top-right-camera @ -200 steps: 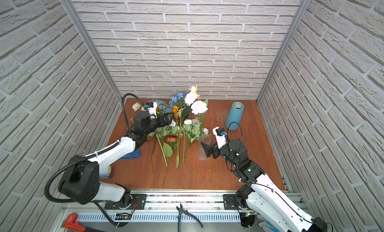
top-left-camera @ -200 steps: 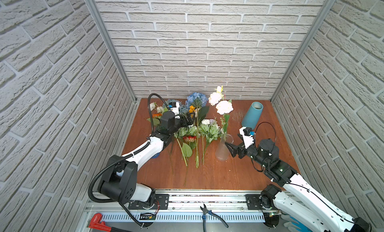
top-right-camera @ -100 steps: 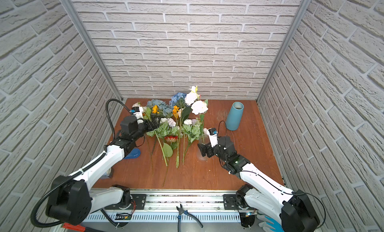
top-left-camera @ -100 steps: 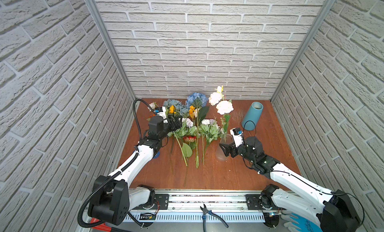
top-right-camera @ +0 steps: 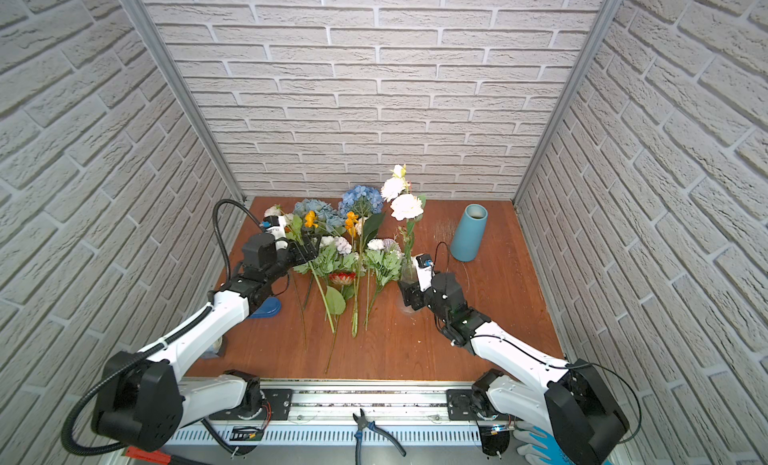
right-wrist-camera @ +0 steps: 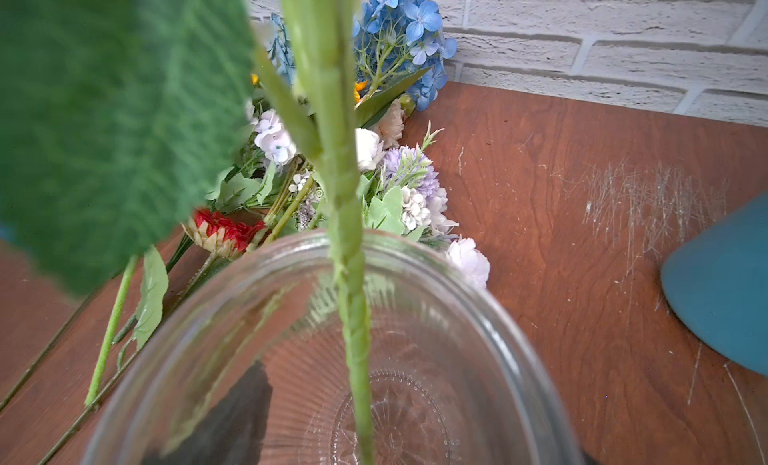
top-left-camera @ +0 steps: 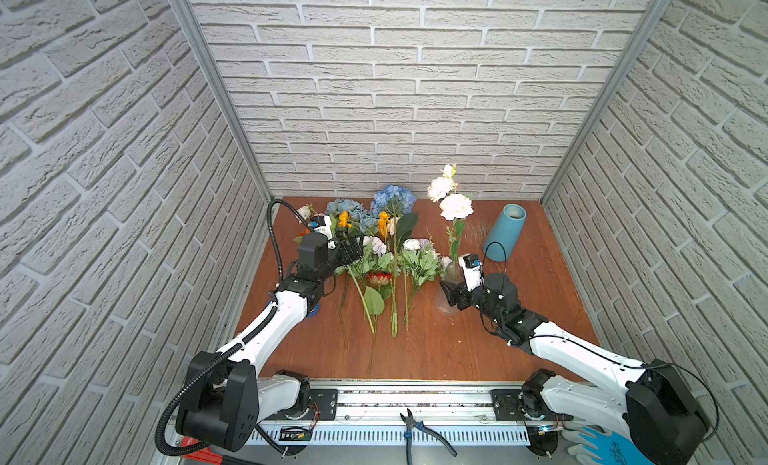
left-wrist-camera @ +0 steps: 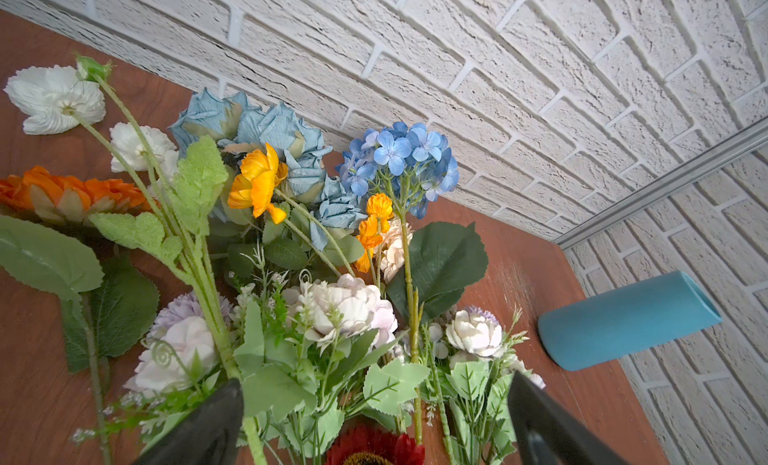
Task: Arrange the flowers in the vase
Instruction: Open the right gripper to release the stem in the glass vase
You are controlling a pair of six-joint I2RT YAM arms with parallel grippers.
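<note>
We see both top views brightly and evenly lit from above. The white brick walls are bright but not washed out, and bricks near the picture edges look stretched by a wide lens. The wooden tabletop holds only soft, faint shadows beneath the flowers. In the left wrist view the flowers are crisp and their colours vivid. In the right wrist view a large leaf close to the lens is blurred, the glass vase carries pale reflections, and the blue vase at the edge is soft.
</note>
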